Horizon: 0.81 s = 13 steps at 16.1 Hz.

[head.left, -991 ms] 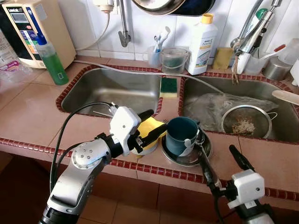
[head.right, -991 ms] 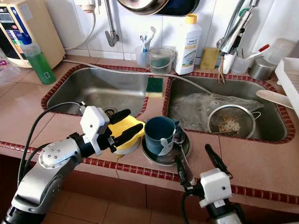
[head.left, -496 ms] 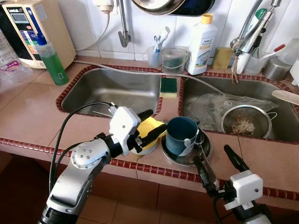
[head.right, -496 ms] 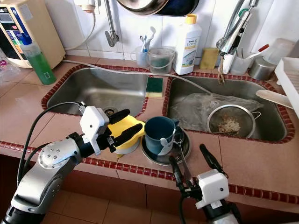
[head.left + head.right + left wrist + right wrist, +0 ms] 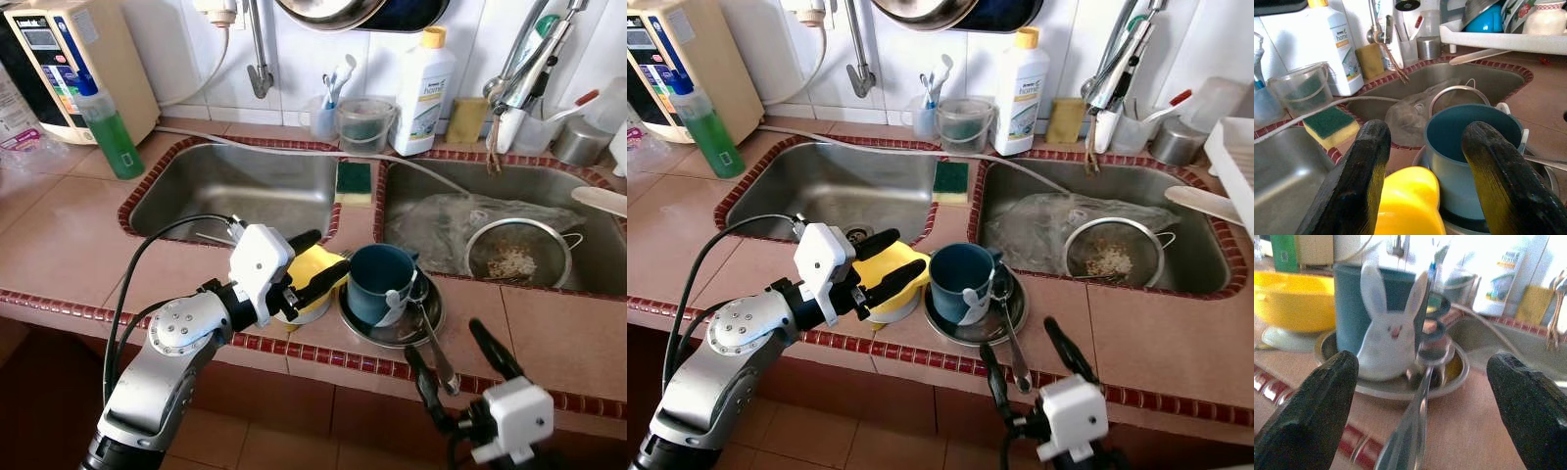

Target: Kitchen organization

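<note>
Tiled counter (image 5: 59, 235), left claw (image 5: 315, 264) gaping around yellow bowl (image 5: 312, 272), right claw (image 5: 460, 367) gaping before blue mug (image 5: 382, 284)

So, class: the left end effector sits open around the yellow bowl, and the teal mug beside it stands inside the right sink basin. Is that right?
Not quite. The left end effector does sit open around the yellow bowl, but the teal mug stands on a metal plate on the tiled counter in front of the sinks, not inside the right sink basin. The right eye view shows it.

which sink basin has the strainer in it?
The basin on the robot's right: a metal mesh strainer sits in it beside a crumpled plastic bag. The left basin holds neither.
</note>
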{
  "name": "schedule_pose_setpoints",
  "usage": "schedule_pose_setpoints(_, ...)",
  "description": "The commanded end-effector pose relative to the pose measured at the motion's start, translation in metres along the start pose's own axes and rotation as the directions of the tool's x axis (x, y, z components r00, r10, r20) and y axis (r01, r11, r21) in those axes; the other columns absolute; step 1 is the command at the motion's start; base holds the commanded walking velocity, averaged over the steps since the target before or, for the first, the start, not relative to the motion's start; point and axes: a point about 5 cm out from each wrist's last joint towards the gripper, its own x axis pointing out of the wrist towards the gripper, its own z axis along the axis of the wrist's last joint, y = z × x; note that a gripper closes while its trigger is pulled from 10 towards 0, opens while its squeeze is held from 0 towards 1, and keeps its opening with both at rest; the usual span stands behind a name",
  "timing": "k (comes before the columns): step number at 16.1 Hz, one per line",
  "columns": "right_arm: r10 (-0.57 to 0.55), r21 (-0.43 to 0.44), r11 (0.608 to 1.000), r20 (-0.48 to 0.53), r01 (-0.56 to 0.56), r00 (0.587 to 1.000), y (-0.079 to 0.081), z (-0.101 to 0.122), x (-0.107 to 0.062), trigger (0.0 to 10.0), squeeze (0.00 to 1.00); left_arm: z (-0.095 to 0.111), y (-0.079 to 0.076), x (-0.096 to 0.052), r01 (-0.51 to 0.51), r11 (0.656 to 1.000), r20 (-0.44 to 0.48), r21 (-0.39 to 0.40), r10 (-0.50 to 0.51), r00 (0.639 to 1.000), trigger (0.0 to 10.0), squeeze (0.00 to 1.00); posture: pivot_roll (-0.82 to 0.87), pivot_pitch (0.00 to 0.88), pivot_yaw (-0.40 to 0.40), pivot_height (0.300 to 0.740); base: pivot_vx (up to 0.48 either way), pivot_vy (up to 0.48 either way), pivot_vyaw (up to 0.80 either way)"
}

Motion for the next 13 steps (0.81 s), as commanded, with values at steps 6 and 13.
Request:
schedule_pose_setpoints(6,-0.038,0.046,0.998,-0.008,0.039,0.999,0.003,0.002,-0.005,10.0,0.00,0.003,0.001,-0.001,0.058,0.998,0.002,0.019,-0.058,0.998,10.0,0.00,-0.26,0.086,0.109,0.740,0.000,0.000,0.00)
schedule_pose_setpoints(13,-0.051,0.063,0.997,-0.025,0.052,0.998,0.000,-0.001,-0.007,10.0,0.00,0.002,0.002,-0.029,0.158,0.986,-0.042,0.043,-0.157,0.987,10.0,0.00,-0.25,0.087,0.109,0.740,0.000,0.000,0.00)
